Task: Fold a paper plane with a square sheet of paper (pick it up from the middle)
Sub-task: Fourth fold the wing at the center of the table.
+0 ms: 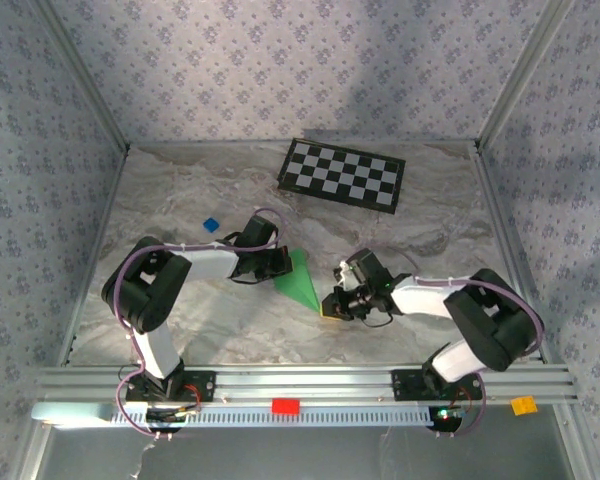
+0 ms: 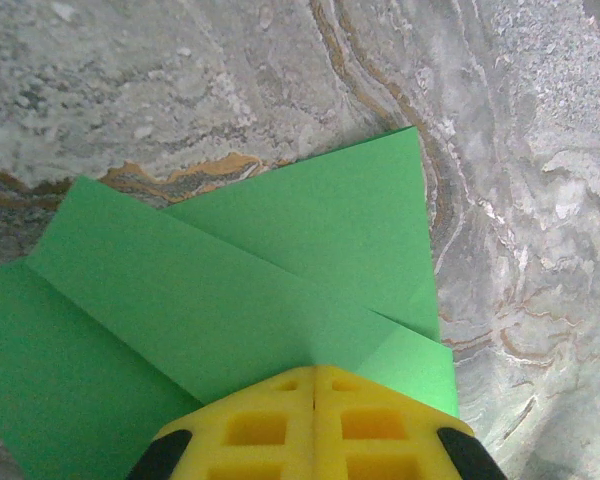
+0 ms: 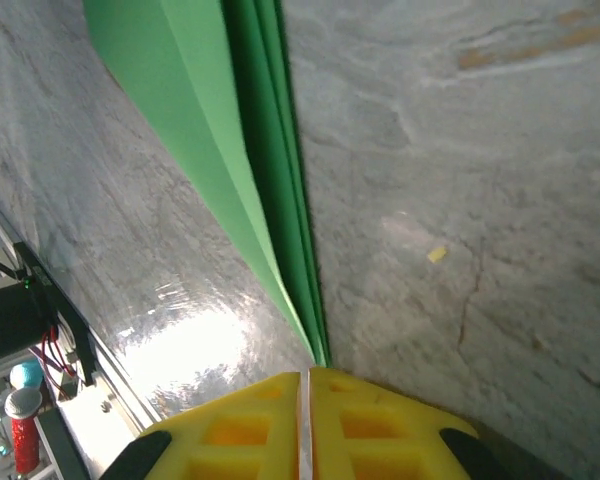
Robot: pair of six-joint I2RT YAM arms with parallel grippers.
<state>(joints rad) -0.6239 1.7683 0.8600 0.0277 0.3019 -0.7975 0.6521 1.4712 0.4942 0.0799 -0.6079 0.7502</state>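
Observation:
The bright green sheet of paper (image 1: 298,280) lies on the marble table, folded into a long pointed wedge with diagonal flaps (image 2: 250,270). My left gripper (image 1: 277,262) sits at its wide far end. Its yellow fingers are shut tight together, and their tips (image 2: 314,370) rest on top of the folded layers. My right gripper (image 1: 330,305) is at the narrow near tip. There the stacked green layers (image 3: 250,170) run edge-on up to the thin slit between its fingers (image 3: 305,375), which are not yet shut on that tip.
A black-and-white checkerboard (image 1: 342,173) lies at the back of the table. A tiny blue block (image 1: 211,224) sits behind the left arm. The metal rail (image 1: 310,385) at the near edge carries a red tag (image 1: 285,405) and an orange block (image 1: 523,404). Patterned walls close in three sides.

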